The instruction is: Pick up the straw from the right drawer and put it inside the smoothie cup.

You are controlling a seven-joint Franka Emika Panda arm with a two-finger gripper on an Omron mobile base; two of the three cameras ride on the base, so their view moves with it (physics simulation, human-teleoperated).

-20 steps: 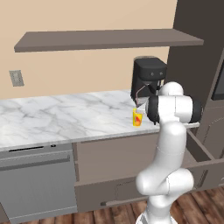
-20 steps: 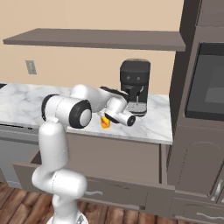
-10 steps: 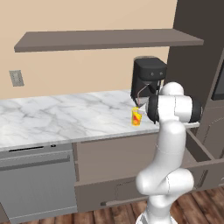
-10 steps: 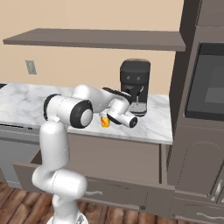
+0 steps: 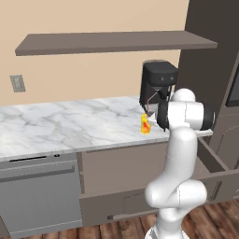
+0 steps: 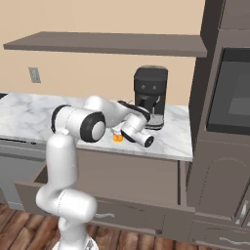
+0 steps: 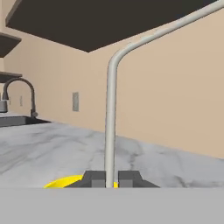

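My gripper point(image 7: 111, 177) is shut on the straw point(image 7: 109, 131), a thin pale stick that rises from between the fingertips and bends to the right at its top. The yellow rim of the smoothie cup point(image 7: 65, 181) shows just below and left of the fingertips. In the left base view the small yellow-orange cup point(image 5: 146, 124) stands on the marble counter in front of the coffee machine, the straw point(image 5: 148, 102) upright above it and the hand close at its right. The right base view has the cup point(image 6: 117, 137) partly hidden behind the hand. The right drawer point(image 5: 210, 161) stands open below the counter.
A black coffee machine point(image 5: 158, 86) stands just behind the cup. A dark shelf point(image 5: 112, 43) hangs above the counter. The silver-grey dishwasher front point(image 5: 39, 198) is at lower left, and a tall dark oven cabinet point(image 6: 227, 122) is at the right. A faucet point(image 7: 19, 94) shows far along the counter.
The hand has sunk slightly with the straw, staying over the cup. The cup and the drawer have not moved.
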